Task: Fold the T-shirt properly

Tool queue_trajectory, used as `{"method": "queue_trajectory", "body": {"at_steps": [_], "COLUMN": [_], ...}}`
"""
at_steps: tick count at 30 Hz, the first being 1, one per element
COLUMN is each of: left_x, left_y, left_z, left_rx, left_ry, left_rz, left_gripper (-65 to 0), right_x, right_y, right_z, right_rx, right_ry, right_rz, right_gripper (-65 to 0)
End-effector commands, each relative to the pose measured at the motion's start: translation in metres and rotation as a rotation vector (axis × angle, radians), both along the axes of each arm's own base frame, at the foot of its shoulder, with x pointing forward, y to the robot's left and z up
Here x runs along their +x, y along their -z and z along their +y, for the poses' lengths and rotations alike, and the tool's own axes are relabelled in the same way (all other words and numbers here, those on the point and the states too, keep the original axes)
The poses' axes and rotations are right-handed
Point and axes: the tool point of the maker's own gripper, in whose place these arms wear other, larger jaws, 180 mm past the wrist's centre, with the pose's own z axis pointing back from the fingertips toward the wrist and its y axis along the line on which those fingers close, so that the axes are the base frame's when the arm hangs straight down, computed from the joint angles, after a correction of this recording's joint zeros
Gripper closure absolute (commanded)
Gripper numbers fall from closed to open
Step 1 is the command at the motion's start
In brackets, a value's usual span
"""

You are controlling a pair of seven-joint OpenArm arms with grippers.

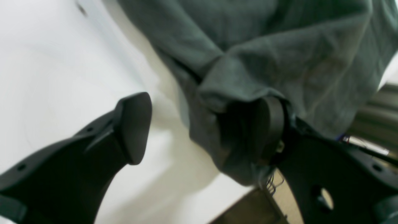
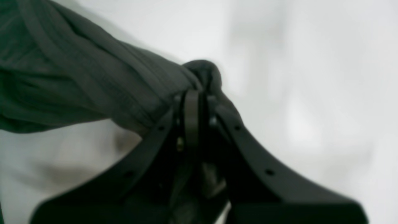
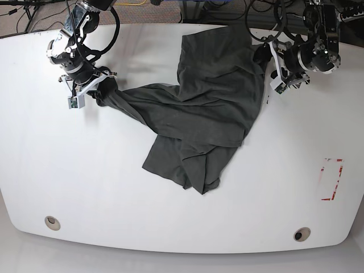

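Pinching the T-shirt (image 3: 199,108), the right end effector (image 3: 101,85) holds cloth.

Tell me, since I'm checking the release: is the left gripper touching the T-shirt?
Touching. In the left wrist view the left gripper stands open, yet T-shirt fabric drapes over one finger; the other is bare.

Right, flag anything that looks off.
The T-shirt lies crumpled and skewed, one end pulled taut by the shut right gripper, while the open left gripper has cloth draped over one finger.
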Motion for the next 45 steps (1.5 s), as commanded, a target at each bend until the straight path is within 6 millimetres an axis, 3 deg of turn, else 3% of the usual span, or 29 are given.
{"method": "queue_trajectory", "body": {"at_steps": [1,4,11,14,18,22,27,38,45], "left_x": [-0.016,-0.016,-0.014,-0.012,-0.006,0.009,0.030,0.099,0.156], "left_y": [0.014,0.014,0.013,0.012,0.006,-0.012,-0.044,-0.115,-0.176], "left_z": [0.013,0.013,0.013,0.015,0.021,0.031,0.039,0.053,0.064], "left_rx": [0.071,0.071,0.075,0.078,0.088,0.112,0.142,0.215,0.261], "left_ry": [0.002,0.002,0.003,0.001,-0.013,-0.036,-0.052,-0.051,-0.087], "left_rz": [0.077,0.077,0.072,0.067,0.042,-0.030,-0.147,-0.400,-0.560], "left_gripper": [-42.8,-35.8,-9.7,-4.0,-3.1,-3.1,-3.1,-3.3,-3.3], "right_x": [0.010,0.011,0.011,0.011,0.011,0.013,0.025,0.071,0.107], "right_y": [-0.014,-0.014,-0.014,-0.014,-0.014,-0.019,-0.039,-0.084,-0.125], "right_z": [-0.004,-0.004,-0.003,-0.003,-0.003,-0.004,-0.005,-0.008,-0.028], "right_rx": [-0.006,-0.006,-0.006,-0.006,-0.006,-0.013,-0.042,-0.072,-0.141], "right_ry": [0.004,0.002,0.001,0.001,0.001,-0.002,-0.007,-0.009,-0.025], "right_rz": [-0.059,-0.059,-0.059,-0.061,-0.061,-0.074,-0.130,-0.265,-0.331], "right_gripper": [0.0,0.0,0.0,0.0,0.0,0.0,0.0,0.0,-0.2]}}
